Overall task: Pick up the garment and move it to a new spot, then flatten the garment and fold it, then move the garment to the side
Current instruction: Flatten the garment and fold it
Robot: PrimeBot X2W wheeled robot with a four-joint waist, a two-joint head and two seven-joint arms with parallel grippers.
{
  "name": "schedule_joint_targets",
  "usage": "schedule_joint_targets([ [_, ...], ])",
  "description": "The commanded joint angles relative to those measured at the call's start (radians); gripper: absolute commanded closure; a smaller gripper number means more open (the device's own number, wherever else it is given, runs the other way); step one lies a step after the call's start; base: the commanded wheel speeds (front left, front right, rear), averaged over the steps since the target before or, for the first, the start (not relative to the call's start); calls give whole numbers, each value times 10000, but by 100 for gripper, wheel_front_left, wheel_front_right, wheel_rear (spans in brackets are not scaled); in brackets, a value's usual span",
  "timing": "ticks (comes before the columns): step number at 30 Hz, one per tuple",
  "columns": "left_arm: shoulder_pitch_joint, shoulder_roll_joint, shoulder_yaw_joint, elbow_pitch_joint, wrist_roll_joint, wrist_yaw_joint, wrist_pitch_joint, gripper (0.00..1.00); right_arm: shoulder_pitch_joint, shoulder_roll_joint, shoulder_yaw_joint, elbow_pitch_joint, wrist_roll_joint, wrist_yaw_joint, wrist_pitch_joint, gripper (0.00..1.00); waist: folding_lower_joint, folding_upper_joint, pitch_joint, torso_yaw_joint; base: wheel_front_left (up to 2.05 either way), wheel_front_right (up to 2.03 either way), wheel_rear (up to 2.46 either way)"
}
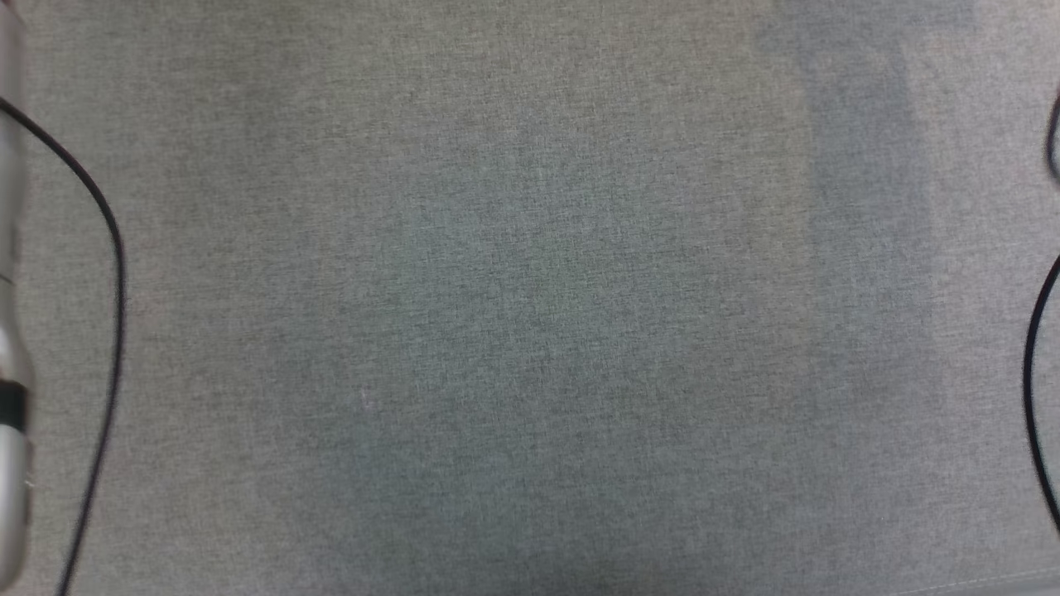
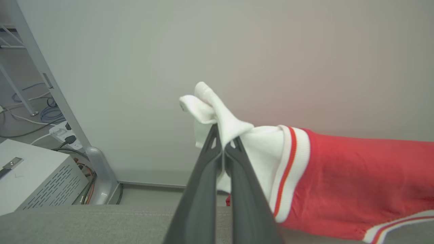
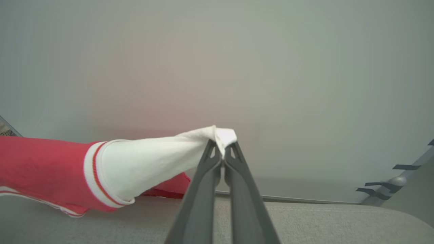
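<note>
- Left gripper (image 2: 222,149): jaws closed on the white left sleeve (image 2: 223,115) of the garment (image 2: 356,183); a bunch of sleeve fabric stands out beyond the tips.
- Right gripper (image 3: 222,152): jaws closed on the very end of the other white sleeve (image 3: 152,159); I see little fabric past the tips.
- Garment position: it hangs stretched between the two grippers, above the grey bench (image 1: 530,298) and in front of a plain wall (image 2: 237,51); I cannot tell whether the striped lower trim (image 3: 73,211) touches the bench.
- I judge the step as carry and lay-down; flattening and folding are not yet done.
- Risk 1: the right hold is shallow; added tension between the arms could pull the thin fabric out, and that side would drop in a heap.
- Risk 2: uneven lowering would let the red body land first and bunch under itself; flattening then takes longer.
- Risk 3: a black cable (image 1: 108,248) runs along the left edge of the head view and another (image 1: 1035,348) along the right; a sleeve laid too far out could drape over one and snag.
- Risk 4: too wide an arm spread could strain the sleeve seams.
</note>
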Motion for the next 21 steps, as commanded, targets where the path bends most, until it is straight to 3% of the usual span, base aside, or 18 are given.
schedule_joint_targets([
  [1, 467, -68, 111, 231, -204, -142, -235, 100, 463, -18, 162, 204, 178, -9, -177, 100, -2, 0, -142, 87, 0, 0, 0],
  [6, 1979, -309, 283, 988, -695, -519, -818, 100, 1902, -142, 660, 622, 934, -9, -627, 100, -2, 0, -630, 215, 0, 0, 0],
  [12, 3923, -509, 386, 1130, -1149, -765, -1230, 100, 4055, -455, 1265, 245, 1912, -9, -1162, 100, -2, 0, -1614, 337, 0, 0, 0],
  [18, 5718, -358, 504, -79, -1068, -799, -1365, 100, 6166, -1176, 1696, -941, 2527, -9, -1508, 100, -2, 0, -2754, 520, 0, 0, 0],
  [21, 6786, -235, 838, -1105, -892, -460, -1370, 100, 7250, -1458, 1681, -1750, 2646, -9, -1528, 100, -2, 0, -3259, 537, 0, 0, 0],
])
